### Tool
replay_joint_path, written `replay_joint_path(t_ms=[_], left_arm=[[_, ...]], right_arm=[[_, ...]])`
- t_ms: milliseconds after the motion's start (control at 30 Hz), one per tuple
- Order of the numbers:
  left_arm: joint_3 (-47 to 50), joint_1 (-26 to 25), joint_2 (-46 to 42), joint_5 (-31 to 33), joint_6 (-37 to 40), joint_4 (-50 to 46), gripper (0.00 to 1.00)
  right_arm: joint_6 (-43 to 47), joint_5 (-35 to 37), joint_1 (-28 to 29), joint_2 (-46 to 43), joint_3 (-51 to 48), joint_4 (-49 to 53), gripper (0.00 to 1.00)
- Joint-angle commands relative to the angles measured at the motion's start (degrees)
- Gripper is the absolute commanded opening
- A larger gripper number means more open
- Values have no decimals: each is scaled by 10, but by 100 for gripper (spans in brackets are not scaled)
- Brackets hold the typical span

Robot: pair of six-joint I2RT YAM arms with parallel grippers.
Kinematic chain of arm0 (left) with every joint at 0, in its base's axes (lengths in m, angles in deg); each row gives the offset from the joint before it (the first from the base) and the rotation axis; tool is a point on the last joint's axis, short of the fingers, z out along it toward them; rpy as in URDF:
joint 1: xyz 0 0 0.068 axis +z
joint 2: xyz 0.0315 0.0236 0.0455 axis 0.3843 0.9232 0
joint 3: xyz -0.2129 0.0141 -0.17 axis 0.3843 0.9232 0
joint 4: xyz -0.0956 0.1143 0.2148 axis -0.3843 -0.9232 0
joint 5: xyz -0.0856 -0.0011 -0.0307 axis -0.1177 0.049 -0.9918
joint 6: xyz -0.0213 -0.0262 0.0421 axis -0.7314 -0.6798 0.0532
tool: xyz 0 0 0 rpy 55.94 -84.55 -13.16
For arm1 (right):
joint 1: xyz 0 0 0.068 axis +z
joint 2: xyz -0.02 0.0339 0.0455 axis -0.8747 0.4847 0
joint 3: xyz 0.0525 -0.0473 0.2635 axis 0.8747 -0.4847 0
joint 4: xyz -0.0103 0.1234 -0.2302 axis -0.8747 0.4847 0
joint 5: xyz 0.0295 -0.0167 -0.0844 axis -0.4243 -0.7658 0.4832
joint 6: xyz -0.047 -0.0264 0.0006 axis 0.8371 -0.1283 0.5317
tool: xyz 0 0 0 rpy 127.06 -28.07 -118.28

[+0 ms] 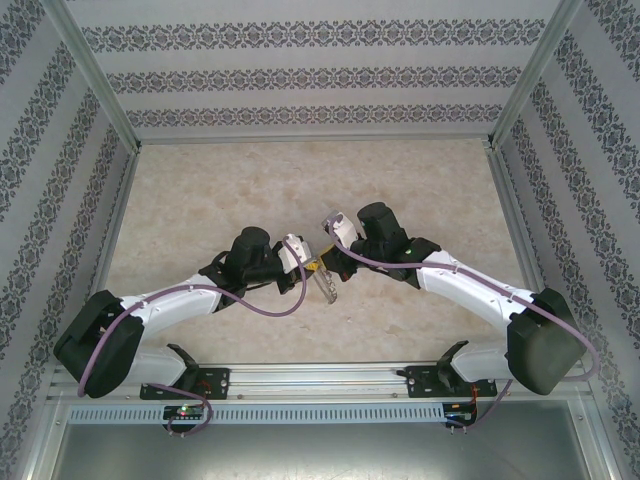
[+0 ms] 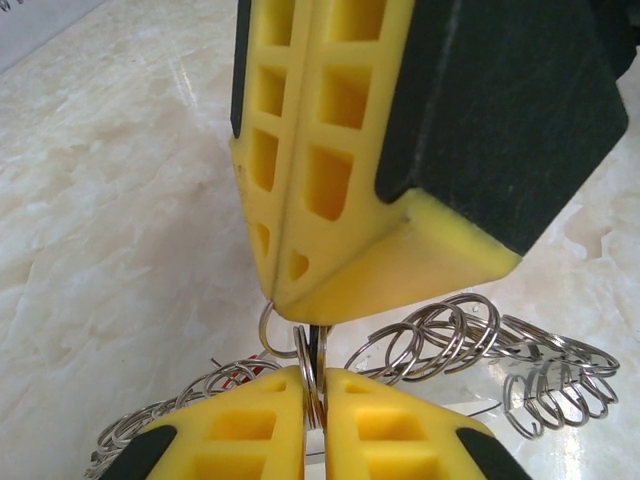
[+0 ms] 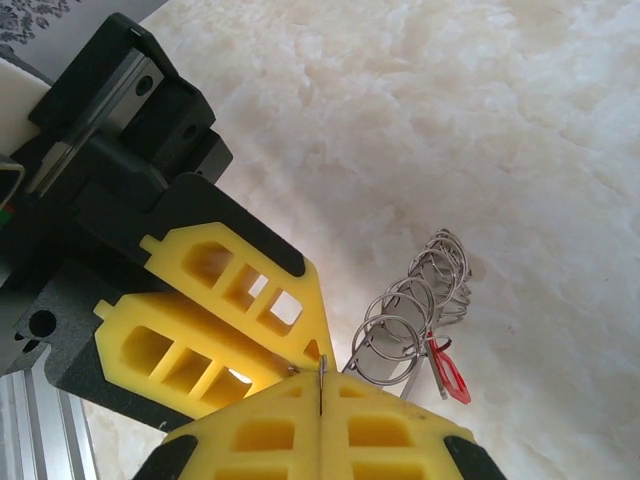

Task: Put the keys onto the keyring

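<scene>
The keyring (image 1: 327, 287) hangs above the marble table where both arms meet. My left gripper (image 2: 314, 378) is shut on two or three of its small metal rings, held edge-on. My right gripper (image 2: 281, 297) comes down from above, tip to tip with the left, and is shut too. In the right wrist view, my right gripper (image 3: 320, 388) pinches one thin ring, touching the left gripper's fingers (image 3: 230, 300). More of the keyring's loops (image 3: 405, 320) hang in the air below the grippers. The red-tagged key (image 3: 452, 376) hangs beside them. A dark sliver (image 2: 319, 342) sits between the pinched rings; I cannot tell what it is.
The marble tabletop (image 1: 200, 200) stretches open behind and to both sides. Patterned walls (image 1: 300, 80) with metal posts enclose it. A metal rail (image 1: 320, 372) carries both arm bases at the near edge.
</scene>
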Motion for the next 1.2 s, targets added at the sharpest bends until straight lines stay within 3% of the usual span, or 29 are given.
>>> replay_joint_path(t_ms=[0, 300, 467, 900, 933, 1000, 1167], left_arm=[[-4, -5, -1, -4, 5, -3, 13], [-6, -5, -8, -36, 19, -17, 9], [-12, -5, -6, -45, 27, -36, 11], [-32, -4, 0, -59, 51, -78, 6], [-33, -5, 1, -62, 50, -77, 7], [-33, -4, 3, -67, 47, -72, 18], [-37, -4, 4, -70, 48, -75, 14]], right_arm=[[10, -19, 2, 3, 12, 2, 0], [8, 21, -3, 1, 9, 12, 0], [7, 11, -3, -1, 8, 8, 0], [15, 16, -4, 3, 11, 15, 0], [14, 17, -4, 3, 11, 15, 0], [15, 17, -4, 3, 10, 15, 0], [16, 14, -4, 2, 10, 16, 0]])
